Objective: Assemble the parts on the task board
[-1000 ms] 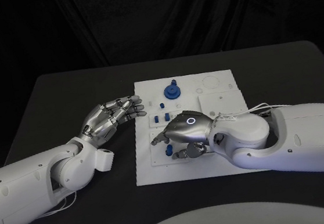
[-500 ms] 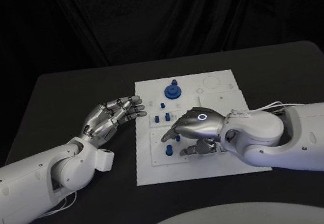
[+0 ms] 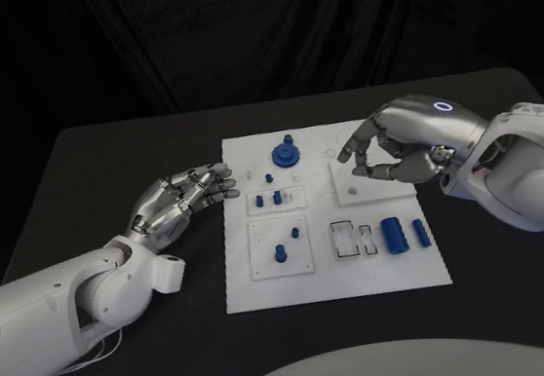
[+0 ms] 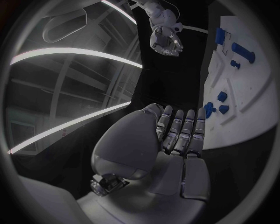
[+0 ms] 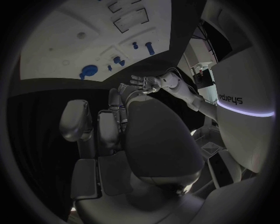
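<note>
Evidently much remains: on the task board (image 3: 269, 287) a blue gear (image 3: 288, 154) and small pegs (image 3: 271, 200) stand placed, while two blue cylinders (image 3: 395, 234) lie loose. The right hand (image 3: 399, 141) hovers curled, apparently empty; the left hand (image 3: 185, 195) waits beside, fingers extended, holding nothing.

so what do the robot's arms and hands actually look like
Both arms are bulky, smooth white shells with rounded joints. Each ends in a silver metallic robot hand with segmented fingers: the left robot hand and the right robot hand. The right one has a small glowing ring light on its back. Thin white cables run along the right wrist, and a bluish-white glow lines the underside of the right arm.
</note>
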